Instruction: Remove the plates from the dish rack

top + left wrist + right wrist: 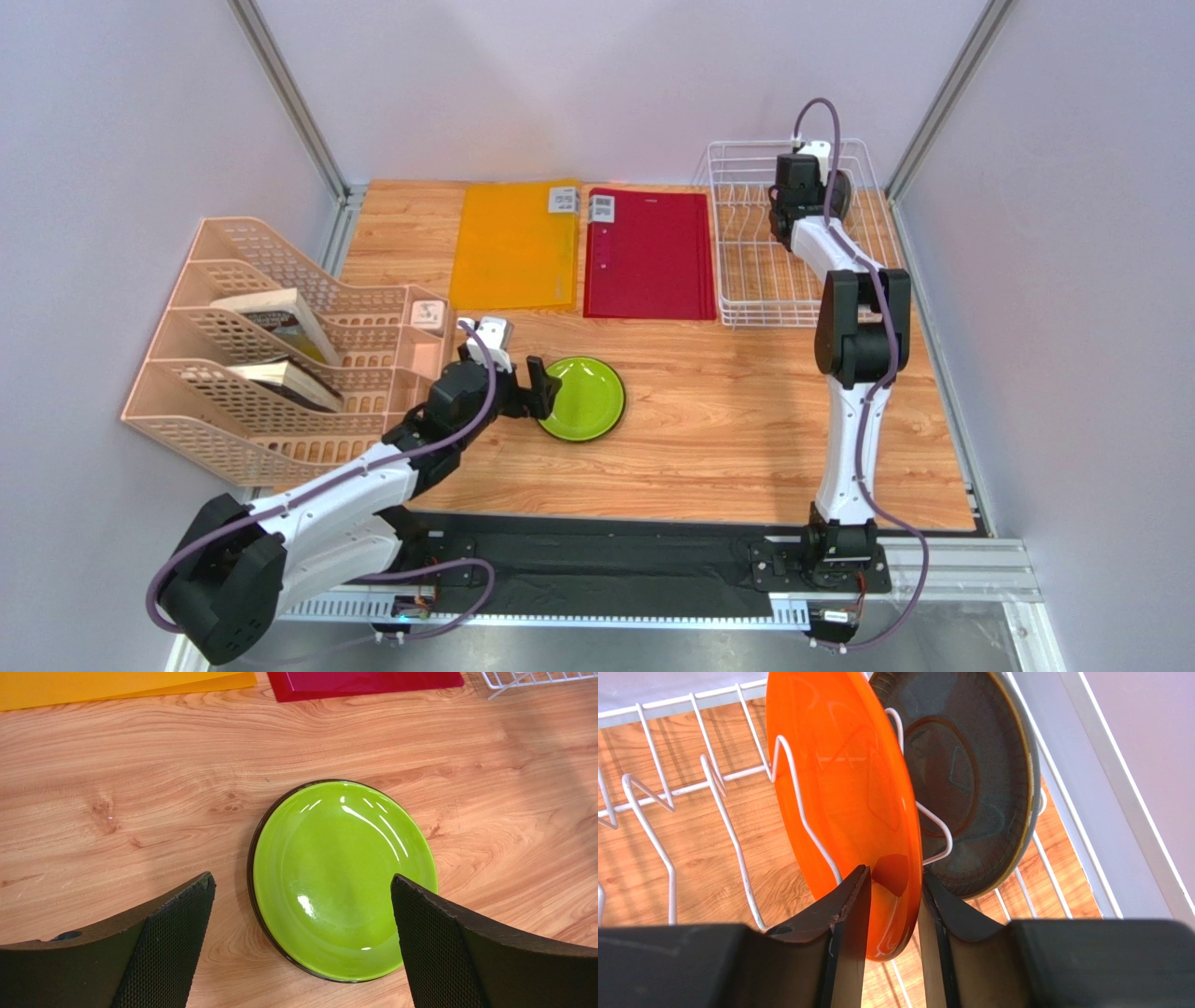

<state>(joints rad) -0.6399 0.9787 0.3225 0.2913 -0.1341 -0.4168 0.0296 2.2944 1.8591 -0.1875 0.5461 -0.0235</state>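
The lime green plate lies flat on the table, left of centre, and a dark rim shows under its edge. My left gripper hovers just above its near-left side, open and empty, with the fingers spread either side of it. The white wire dish rack stands at the far right. In it the orange plate and the dark grey-teal plate stand upright in the slots. My right gripper is inside the rack, part open around the orange plate's near rim. The dark red plate is not clearly seen.
An orange folder and a red folder lie flat at the back, left of the rack. A beige file organiser holding books stands at the left edge. Rack wires stand left of the orange plate.
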